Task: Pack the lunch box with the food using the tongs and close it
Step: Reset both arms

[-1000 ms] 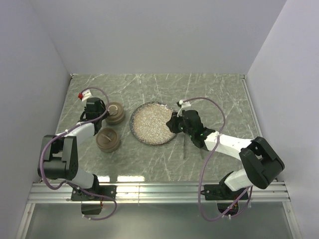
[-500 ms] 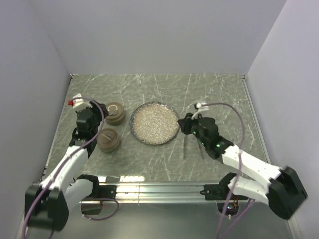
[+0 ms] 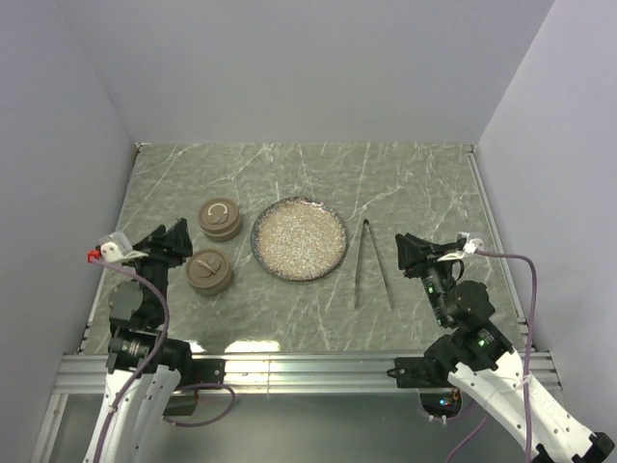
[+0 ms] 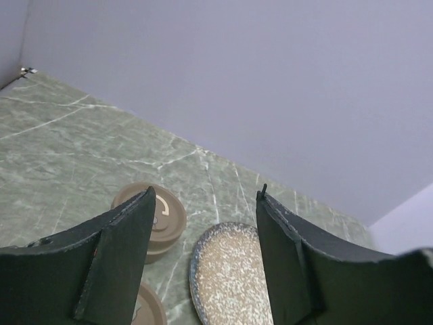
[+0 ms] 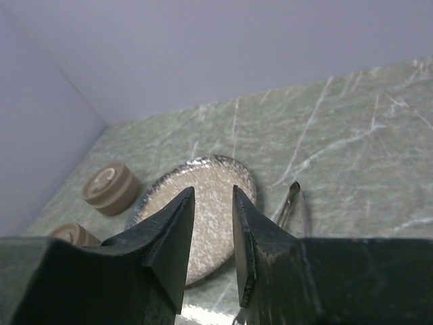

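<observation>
The lunch box shows as two round brown lidded tubs, one farther back (image 3: 221,218) and one nearer (image 3: 208,271), left of the speckled plate (image 3: 299,239). No food shows anywhere; the plate is bare. The slim dark tongs (image 3: 361,265) lie flat on the table right of the plate, joined end away from me. My left gripper (image 3: 176,238) is drawn back to the left of the tubs, open and empty (image 4: 206,193). My right gripper (image 3: 405,249) hovers right of the tongs, its jaws apart with nothing between them (image 5: 213,189).
In the left wrist view the back tub (image 4: 159,217) and the plate (image 4: 230,277) lie beyond the fingers. The right wrist view shows the plate (image 5: 216,172), the tongs (image 5: 289,200) and both tubs (image 5: 108,188). Grey walls enclose the marble table (image 3: 289,174).
Both arms have pulled back toward the near edge, the left away from the tubs, the right away from the plate and tongs. Both grippers opened wider. The tongs stay lying on the table.
</observation>
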You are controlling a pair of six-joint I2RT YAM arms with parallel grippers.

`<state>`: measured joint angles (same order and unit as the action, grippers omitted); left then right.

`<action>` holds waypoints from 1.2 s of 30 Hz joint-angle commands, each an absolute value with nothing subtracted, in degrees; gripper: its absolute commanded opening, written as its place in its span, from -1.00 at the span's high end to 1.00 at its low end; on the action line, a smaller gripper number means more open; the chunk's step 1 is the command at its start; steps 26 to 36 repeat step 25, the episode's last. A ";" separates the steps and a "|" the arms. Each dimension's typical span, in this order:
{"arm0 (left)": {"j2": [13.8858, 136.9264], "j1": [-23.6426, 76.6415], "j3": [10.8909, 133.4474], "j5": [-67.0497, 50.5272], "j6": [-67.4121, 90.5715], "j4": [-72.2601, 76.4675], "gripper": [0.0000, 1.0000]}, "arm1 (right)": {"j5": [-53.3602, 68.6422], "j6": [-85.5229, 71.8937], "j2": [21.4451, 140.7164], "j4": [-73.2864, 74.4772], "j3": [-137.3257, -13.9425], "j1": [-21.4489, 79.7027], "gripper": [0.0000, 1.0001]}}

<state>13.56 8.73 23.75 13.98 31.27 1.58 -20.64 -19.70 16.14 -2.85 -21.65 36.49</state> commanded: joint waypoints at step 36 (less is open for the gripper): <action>9.93 8.88 22.94 8.00 28.74 -2.20 -0.38 | -22.24 -19.51 18.98 -1.32 -21.01 36.21 0.25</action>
